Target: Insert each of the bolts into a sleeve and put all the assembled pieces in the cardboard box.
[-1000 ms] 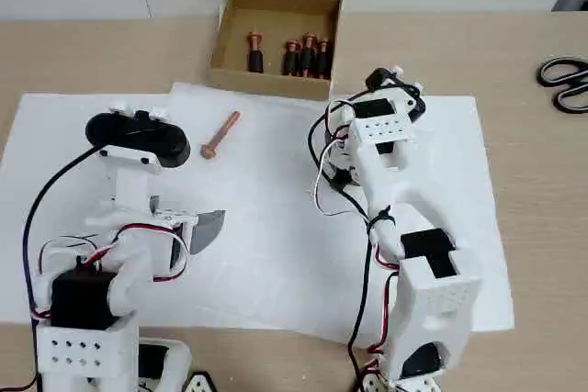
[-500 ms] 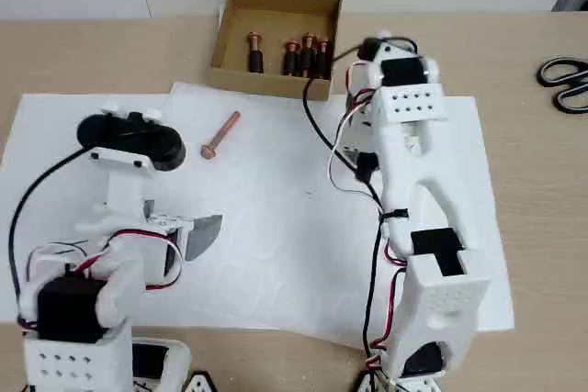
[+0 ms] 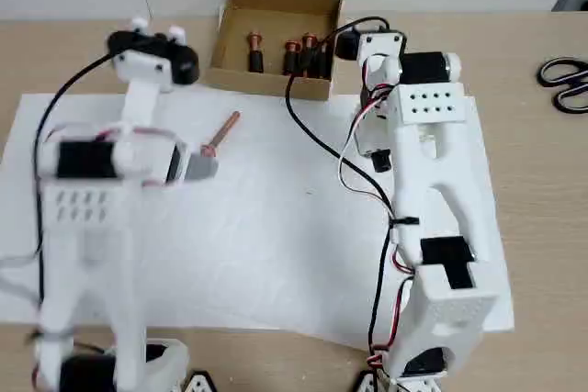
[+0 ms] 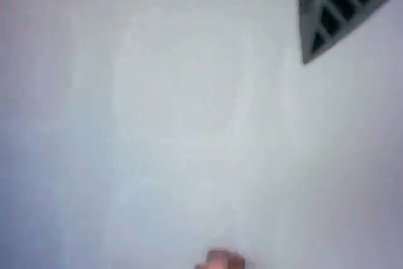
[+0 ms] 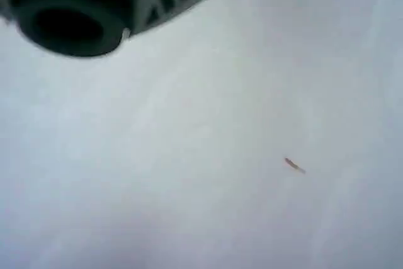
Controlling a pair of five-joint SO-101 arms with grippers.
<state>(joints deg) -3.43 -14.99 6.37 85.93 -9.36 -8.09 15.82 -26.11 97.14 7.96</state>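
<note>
One loose bolt [image 3: 220, 135] lies on the white sheet [image 3: 276, 245] near the cardboard box [image 3: 268, 83]. The left gripper [image 3: 197, 169] hangs just beside the bolt's fat end, its jaws apart with nothing in them. The right gripper [image 5: 135, 14] seems to pinch a black sleeve [image 5: 69, 26] over the sheet. I think the left one should go down with a jaw on each side of the bolt, squeeze near the fat end so it cannot roll, and leave the thin end free for the sleeve's hole.

Left arm [image 3: 92, 181] stretched forward, gripper [image 3: 200, 168] now beside the bolt [image 3: 220, 134], right arm [image 3: 432, 135] nearer the cardboard box [image 3: 266, 83]
</note>
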